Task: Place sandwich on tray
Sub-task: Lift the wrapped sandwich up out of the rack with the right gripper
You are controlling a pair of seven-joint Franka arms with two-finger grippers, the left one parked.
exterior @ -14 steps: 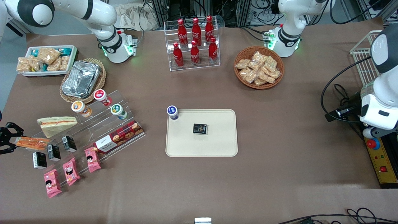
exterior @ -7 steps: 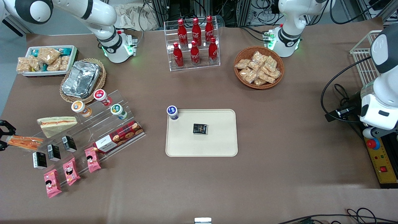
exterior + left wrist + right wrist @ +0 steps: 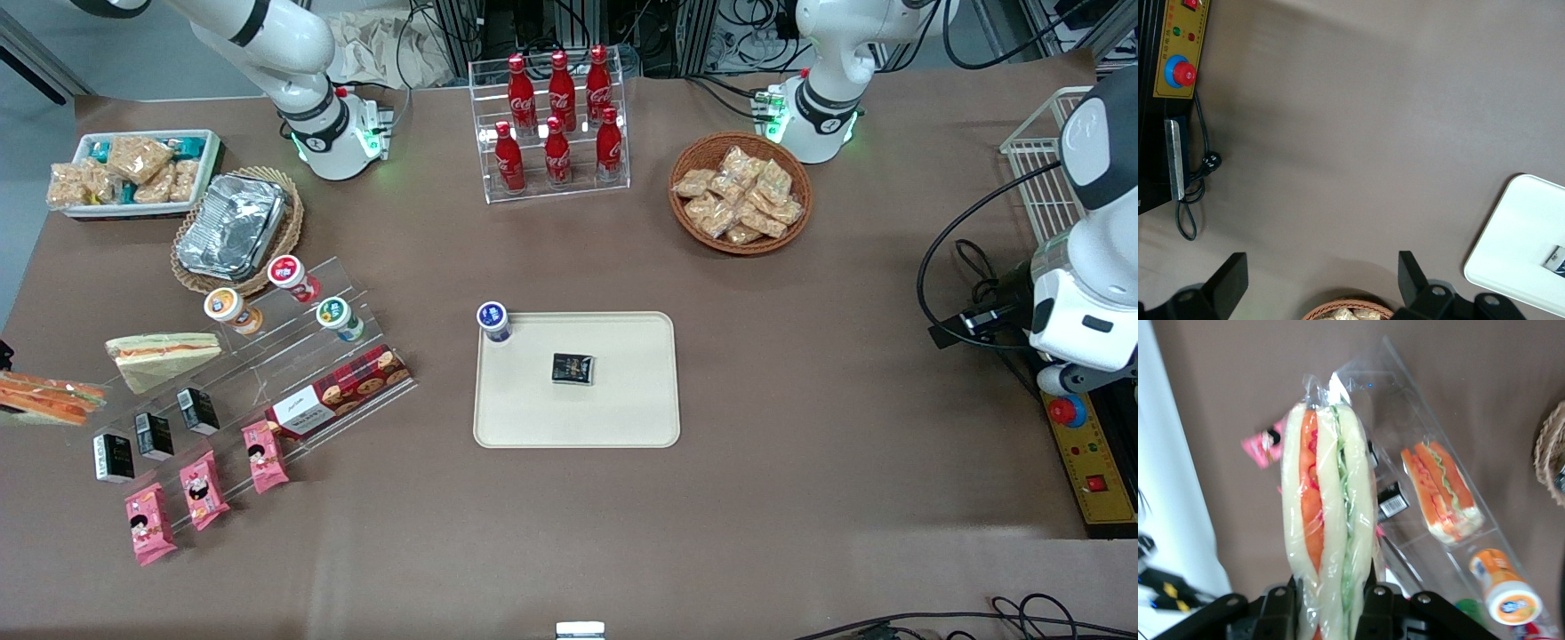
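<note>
My right gripper [image 3: 1328, 603] is shut on the sandwich [image 3: 1328, 513], a clear-wrapped white-bread wedge with orange-red and green filling stripes, and holds it up off the table. In the front view the sandwich [image 3: 40, 397] hangs at the working arm's end of the table, at the picture's edge, and the gripper is almost out of view there. The cream-beige tray [image 3: 622, 418] lies flat at the table's middle, far from the sandwich. It also shows in the left wrist view [image 3: 1518, 233].
A small black pack [image 3: 572, 368] lies on the tray and a blue-lidded cup [image 3: 493, 321] stands at its corner. Beside the held sandwich is a clear acrylic stand [image 3: 267, 356] with a paler sandwich [image 3: 163, 356], small cups, black boxes and pink packs. A foil tray [image 3: 233, 227] sits farther back.
The gripper has carried the sandwich up and outward toward the working arm's end of the table, nearly out of the front view. Everything else is unmoved.
</note>
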